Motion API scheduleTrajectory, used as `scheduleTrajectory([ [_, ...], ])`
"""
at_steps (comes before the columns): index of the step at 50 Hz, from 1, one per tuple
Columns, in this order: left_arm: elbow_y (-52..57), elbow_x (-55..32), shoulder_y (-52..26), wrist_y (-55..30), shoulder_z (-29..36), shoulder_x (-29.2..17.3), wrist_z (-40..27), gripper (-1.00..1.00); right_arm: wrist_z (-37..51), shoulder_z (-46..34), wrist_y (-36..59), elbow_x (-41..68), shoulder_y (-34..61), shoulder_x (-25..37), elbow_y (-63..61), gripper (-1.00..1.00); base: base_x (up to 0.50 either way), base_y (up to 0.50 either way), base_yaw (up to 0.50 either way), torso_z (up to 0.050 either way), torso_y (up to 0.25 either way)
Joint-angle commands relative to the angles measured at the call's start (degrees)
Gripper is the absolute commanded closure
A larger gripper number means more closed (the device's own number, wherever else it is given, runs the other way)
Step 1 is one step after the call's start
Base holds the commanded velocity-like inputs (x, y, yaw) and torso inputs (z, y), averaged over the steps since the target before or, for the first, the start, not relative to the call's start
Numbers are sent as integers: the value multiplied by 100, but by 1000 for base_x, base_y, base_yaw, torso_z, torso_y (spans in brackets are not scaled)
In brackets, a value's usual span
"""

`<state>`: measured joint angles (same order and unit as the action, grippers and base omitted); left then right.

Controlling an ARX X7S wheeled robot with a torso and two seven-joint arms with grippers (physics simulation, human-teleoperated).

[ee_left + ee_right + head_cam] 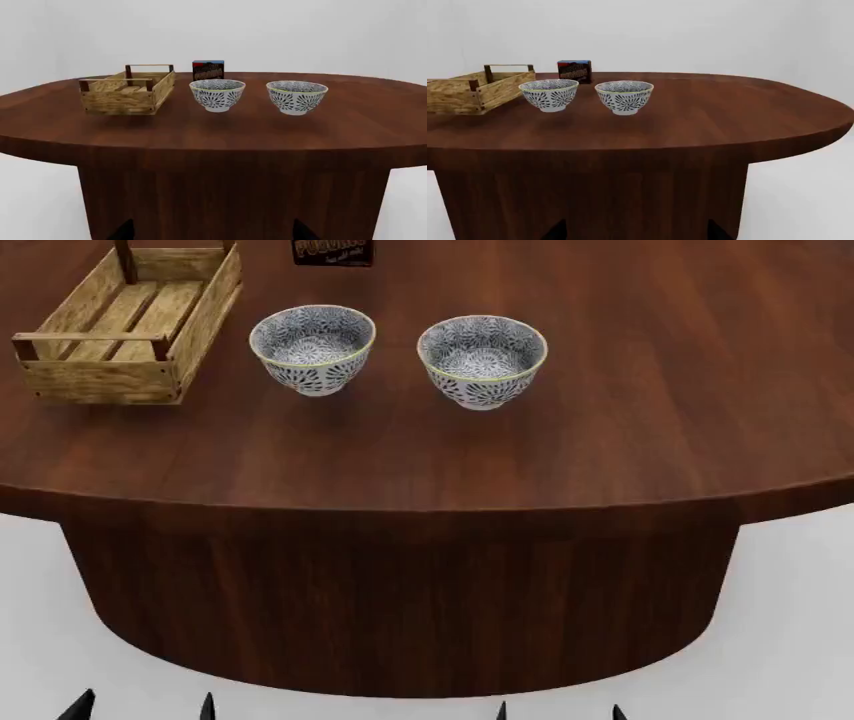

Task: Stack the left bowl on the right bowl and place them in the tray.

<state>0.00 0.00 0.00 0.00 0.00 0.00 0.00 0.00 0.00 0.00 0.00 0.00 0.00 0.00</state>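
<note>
Tool states are showing us nothing yet, and we have our left tool [144, 704] still well back from the left bowl [312, 348] beside the tray [80, 375].

2 patterned bowls, left bowl [312, 348] & right bowl [482, 360], upright side by side; slatted wood tray [127, 325] just left.

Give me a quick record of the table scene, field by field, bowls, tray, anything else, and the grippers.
left bowl: upright on table, beside the tray, untouched
right bowl: upright, apart from left bowl, not stacked
tray: left end of table, holds no bowl
pudding box: behind the bowls
grippers: only dark tips at the head view's bottom edge; jaws' state unclear
</note>
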Motion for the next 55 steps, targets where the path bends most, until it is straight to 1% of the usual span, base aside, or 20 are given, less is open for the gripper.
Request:
scheduleTrajectory([
  [1, 0, -56, 0, 0, 0, -57, 0, -100, 72, -72, 0, 54, 0, 54, 0, -100, 0, 0, 0, 0, 0],
  [4, 678, -176, 106, -609, 47, -162, -69, -100, 140, -146, 910, -208, -92, 195, -819, -100, 0, 0, 0, 0, 0],
  [5, 740, -156, 117, -659, 58, -185, -127, -100, 67, -133, 1014, -87, -131, 231, -1073, -100, 0, 0, 0, 0, 0],
  [6, 1048, -102, 144, -1032, 15, -223, -247, -100, 83, -153, 1380, -146, -123, 285, -1354, -100, 0, 0, 0, 0, 0],
  [7, 1207, -165, 162, -1202, -9, -271, -224, -100, 130, -210, 1579, -298, -116, 354, -1572, -100, 0, 0, 0, 0, 0],
  [8, 1347, -173, 185, -1365, -48, -282, -291, -100, 135, -214, 1997, -359, -104, 391, -1916, -100, 0, 0, 0, 0, 0],
  [9, 1527, -61, 156, -1836, -53, -299, -434, -100, 150, -242, 2152, -431, -92, 435, -2062, -100, 0, 0, 0, 0, 0],
  [10, 1736, -186, 228, -1854, -73, -333, -346, -100, 140, -262, 2475, -494, -66, 475, -2305, -100, 0, 0, 0, 0, 0],
  [12, 2064, -99, 244, -2286, -75, -380, -471, -100, 102, -214, 2895, -496, -13, 524, -2692, -100, 0, 0, 0, 0, 0],
  [13, 2213, -186, 281, -2362, -77, -415, -397, -100, 149, -231, 3217, -610, 30, 555, -2861, -100, 0, 0, 0, 0, 0],
  [16, 2663, 32, 345, -2673, 52, -584, -450, -100, 121, -204, 3862, -713, 117, 649, -3420, -100, 0, 0, 0, 0, 0],
  [19, 3102, 37, 380, -2844, 51, -767, -359, -100, 76, -265, 4206, -829, 165, 786, -3861, -100, 0, 0, 0, 0, 0],
  [20, 3314, -78, 308, -3176, -72, -800, -311, -100, -32, -145, 4501, -715, 234, 770, -4091, -100, 0, 0, 0, 0, 0],
  [23, 3584, 33, 260, -3405, -69, -896, -377, -100, -58, -206, 4851, -785, 349, 836, -4322, -100, 0, 0, 0, 0, 0],
  [24, 3786, -77, 225, -3598, -184, -904, -332, -100, -68, -202, 5053, -798, 417, 830, -4452, -100, 0, 0, 0, 0, 0],
  [31, 4254, -174, 130, -4044, -348, -949, -364, -100, -53, -173, 5410, -804, 589, 817, -4850, -100, 0, 0, 0, 0, 0],
  [32, 4326, -285, 101, -4158, -464, -907, -345, -100, -32, -184, 5502, -837, 622, 826, -4903, -100, 0, 0, 0, 0, 0],
  [38, 4687, -323, 35, -4517, -531, -1006, -347, -100, 32, -189, 5883, -961, 811, 896, -5243, -100, 0, 0, 0, 0, 0],
  [44, 4671, -281, 36, -4464, -450, -1049, -388, -100, 127, -379, 6102, -1093, 950, 942, -5379, -100, 0, 0, 0, 0, 0],
  [55, 4728, -295, -102, -4691, -331, -1067, -448, -100, 197, -646, 6244, -1157, 1103, 953, -5434, -100, 0, 482, 0, 0, 0],
])
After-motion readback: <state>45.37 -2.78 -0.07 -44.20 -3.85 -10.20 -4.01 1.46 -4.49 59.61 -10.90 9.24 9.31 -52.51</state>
